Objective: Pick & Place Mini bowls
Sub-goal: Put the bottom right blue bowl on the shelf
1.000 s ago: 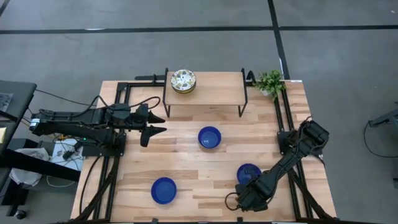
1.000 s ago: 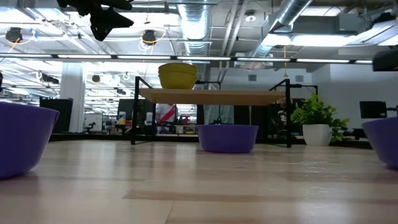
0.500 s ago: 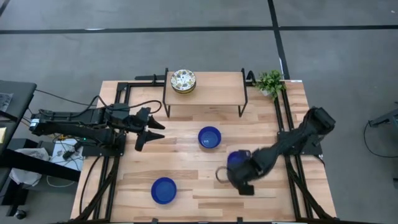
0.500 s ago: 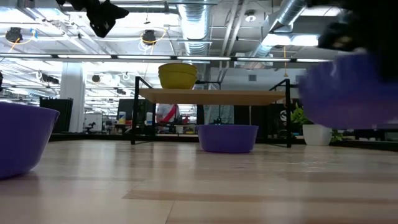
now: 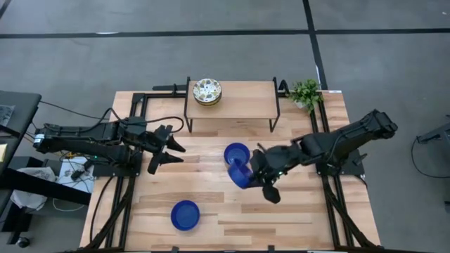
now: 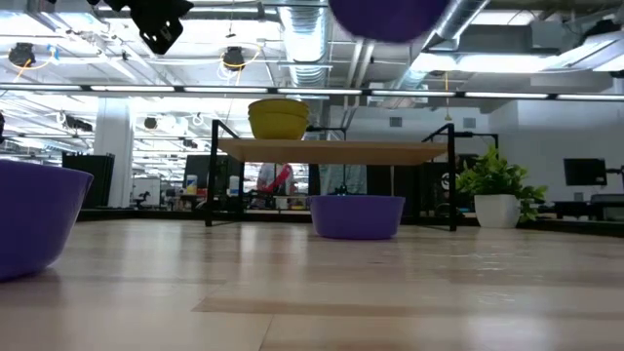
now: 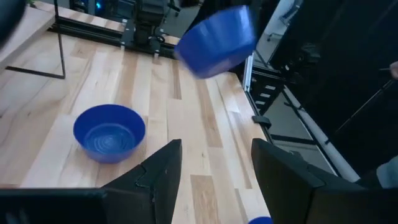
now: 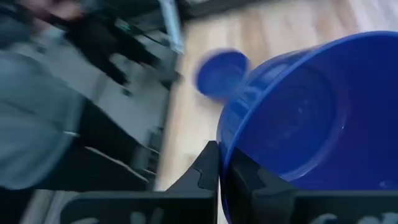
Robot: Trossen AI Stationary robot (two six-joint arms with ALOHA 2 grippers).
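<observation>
My right gripper (image 5: 252,173) is shut on a cobalt blue mini bowl (image 5: 240,176) high over the table's middle; that bowl also shows in the low view (image 6: 390,14) and in the left wrist view (image 7: 216,41). A second blue bowl (image 5: 236,150) stands on the table just beyond it, and a third (image 5: 185,215) stands near the near edge. The white floral bowls (image 5: 207,91) sit stacked on the shelf. My left gripper (image 5: 169,148) hovers open, left of the middle bowl. My right gripper holds the blue bowl by its rim (image 8: 222,148), one finger (image 8: 205,180) outside the wall and the other (image 8: 252,186) inside. The fingers come slanting down from the table's right. The bowl is lifted clear and tilted.
A low wooden shelf on black legs (image 5: 242,98) stands at the far edge, with a small potted plant (image 5: 305,93) at the far right corner. Black rails (image 5: 325,140) run along both table sides. Bare wood lies on the near right (image 5: 295,218).
My right gripper has lifted the blue bowl clear of the table's near right part and carried it up, left and toward the far edge, close to the middle bowl. My left gripper has shifted slightly toward the near edge and tipped down.
</observation>
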